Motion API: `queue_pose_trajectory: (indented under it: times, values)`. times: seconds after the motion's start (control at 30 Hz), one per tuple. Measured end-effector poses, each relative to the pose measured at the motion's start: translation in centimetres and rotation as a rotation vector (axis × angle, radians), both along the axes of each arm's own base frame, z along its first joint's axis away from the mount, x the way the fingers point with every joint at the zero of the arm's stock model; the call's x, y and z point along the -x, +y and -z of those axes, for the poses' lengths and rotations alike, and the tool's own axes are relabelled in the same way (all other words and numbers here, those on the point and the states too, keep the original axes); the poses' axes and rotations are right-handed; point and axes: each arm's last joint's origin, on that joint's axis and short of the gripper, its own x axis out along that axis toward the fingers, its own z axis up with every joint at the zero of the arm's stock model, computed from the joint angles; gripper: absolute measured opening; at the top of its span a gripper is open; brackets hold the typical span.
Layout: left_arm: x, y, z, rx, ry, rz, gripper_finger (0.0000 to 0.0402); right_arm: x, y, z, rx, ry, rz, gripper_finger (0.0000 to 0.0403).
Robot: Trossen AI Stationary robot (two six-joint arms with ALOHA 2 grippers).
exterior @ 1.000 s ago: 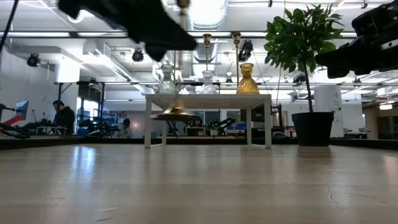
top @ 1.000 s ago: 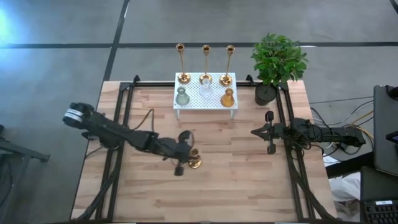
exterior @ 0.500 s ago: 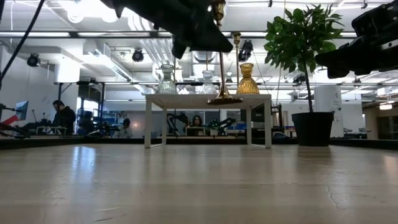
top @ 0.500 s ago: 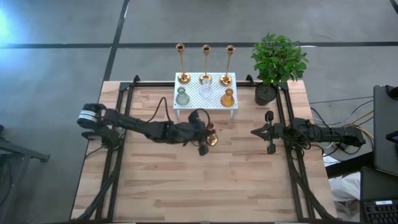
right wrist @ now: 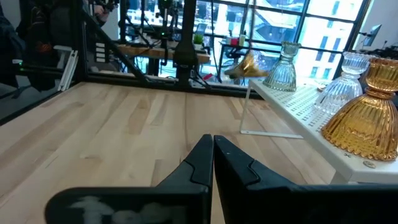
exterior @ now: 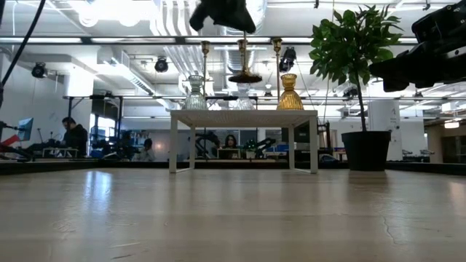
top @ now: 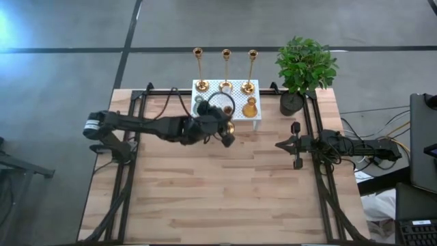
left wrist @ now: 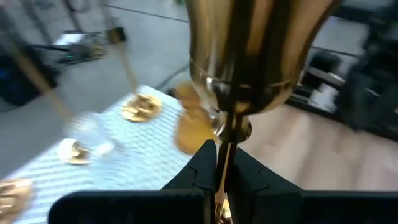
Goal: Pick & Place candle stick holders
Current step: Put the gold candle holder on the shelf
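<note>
Left gripper (top: 227, 134) is clamping a candlestick (exterior: 245, 62) by its stem, carrying it high, presumably to clear the shelf (top: 208, 116) edge just below. Right gripper (top: 295, 145) is waiting shut, well apart.

No text, label, brand, number or sign can be read in any view (neither on the things on the worktop nor in the room behind it).
</note>
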Motion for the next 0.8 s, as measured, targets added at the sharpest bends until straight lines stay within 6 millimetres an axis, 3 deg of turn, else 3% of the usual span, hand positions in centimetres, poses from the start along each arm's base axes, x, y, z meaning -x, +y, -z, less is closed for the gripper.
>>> queue_pose_trajectory:
  times: [0.2, 0.6, 0.8]
  values:
    - [0.3, 1.7, -2.1, 0.009, -0.049, -0.114, 0.0018, 0.0, 0.0, 0.0, 0.000, 0.000, 0.000, 0.0009]
    - [0.6, 4.7, -0.7, 0.064, -0.069, -0.253, 0.0018, 0.0, 0.0, 0.0, 0.000, 0.000, 0.000, 0.0009]
    - [-0.8, 5.7, 0.3, 0.066, -0.054, -0.256, 0.0018, 0.0, 0.0, 0.0, 0.000, 0.000, 0.000, 0.0009]
